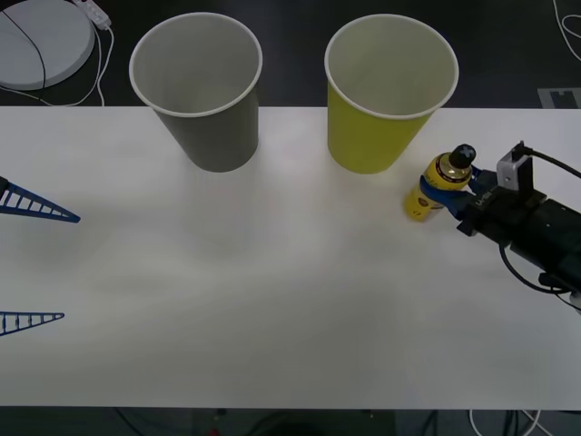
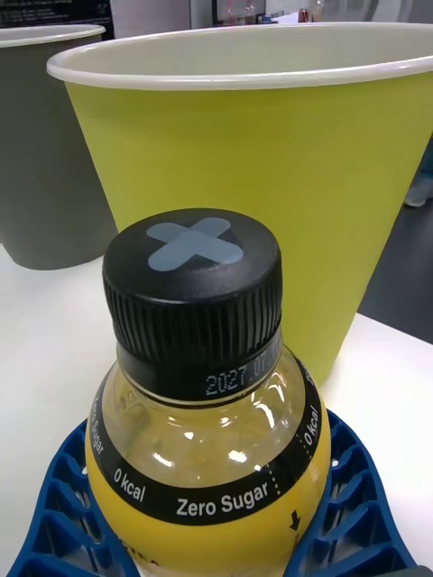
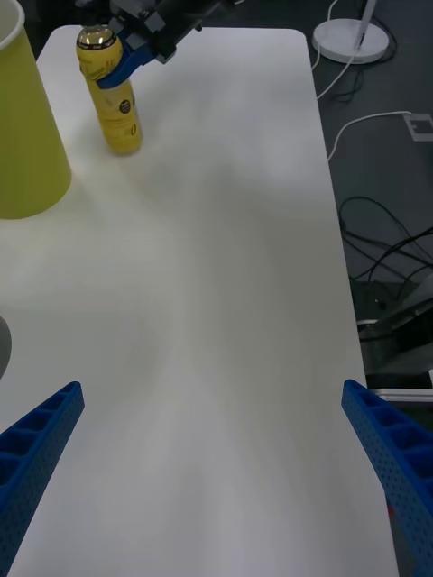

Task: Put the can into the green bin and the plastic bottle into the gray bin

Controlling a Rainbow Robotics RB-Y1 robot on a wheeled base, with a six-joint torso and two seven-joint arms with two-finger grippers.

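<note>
The plastic bottle (image 1: 440, 186) (image 3: 113, 99), yellow-labelled with a black cap, stands on the white table just right of the green bin (image 1: 381, 127). My right gripper (image 1: 451, 193) reaches in from the right and is shut on the plastic bottle (image 2: 207, 451) at its shoulder, one blue finger (image 2: 63, 505) curving around each side. The green bin (image 2: 253, 162) rises right behind the bottle. The gray bin (image 1: 204, 118) (image 2: 36, 135) stands upright to the left of the green one. My left gripper (image 1: 71, 267) (image 3: 212, 397) waits open at the table's left side. The can is out of view.
The white table (image 1: 272, 300) stretches bare in front of both bins. Beyond its far edge, on the dark floor, lie a white round base (image 1: 41, 41) and cables. The bottle stands well in from the table's right edge.
</note>
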